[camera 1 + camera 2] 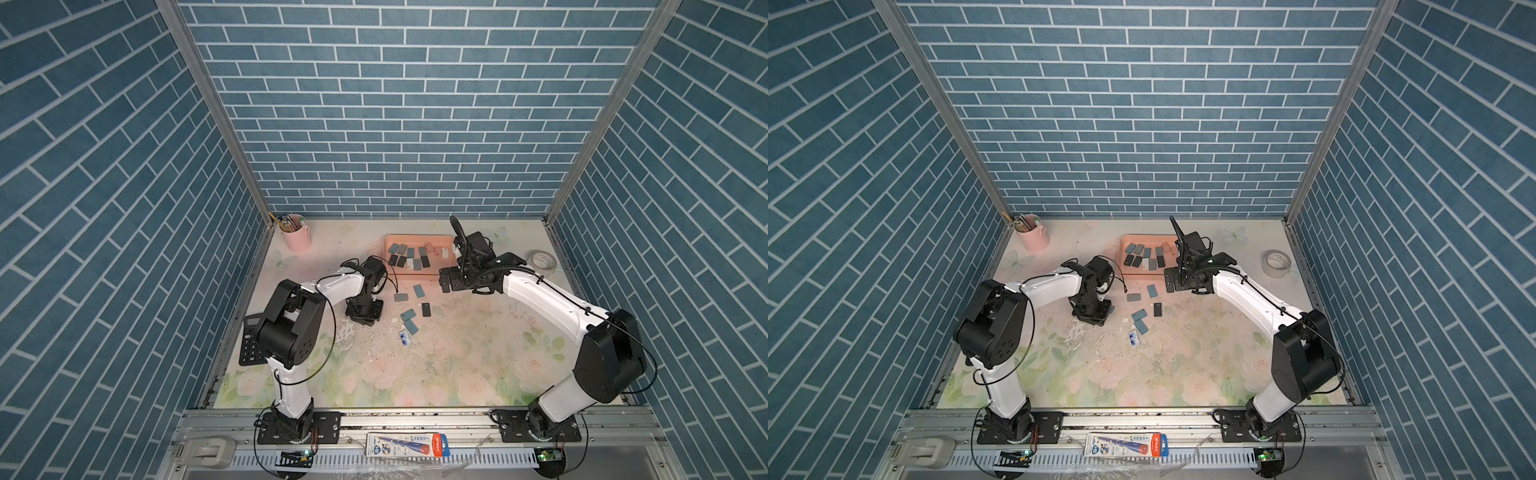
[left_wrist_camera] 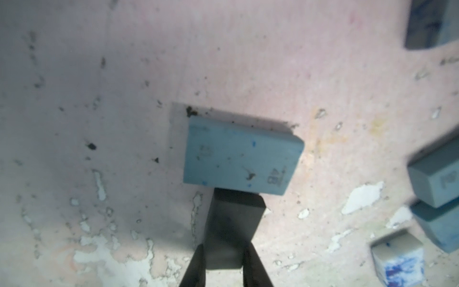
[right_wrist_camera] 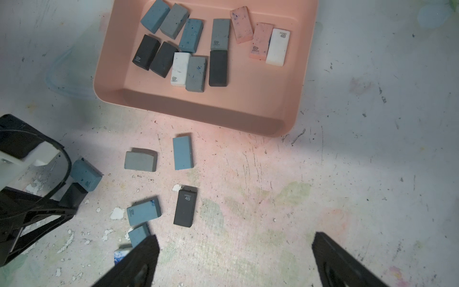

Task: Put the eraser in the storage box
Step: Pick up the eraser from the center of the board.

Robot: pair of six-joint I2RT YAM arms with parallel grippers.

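In the left wrist view my left gripper is shut on a black eraser, one finger on each long side. The eraser's far end touches a light blue eraser that lies flat on the table. The right wrist view shows the same black eraser and blue one at the left gripper. The salmon-pink storage box stands at the back and holds several erasers. My right gripper hangs open over bare table in front of the box, holding nothing.
Several loose erasers lie between the arms: a grey one, a blue one and a black one. A pink pencil cup stands back left, a tape roll back right, and a calculator at the left edge.
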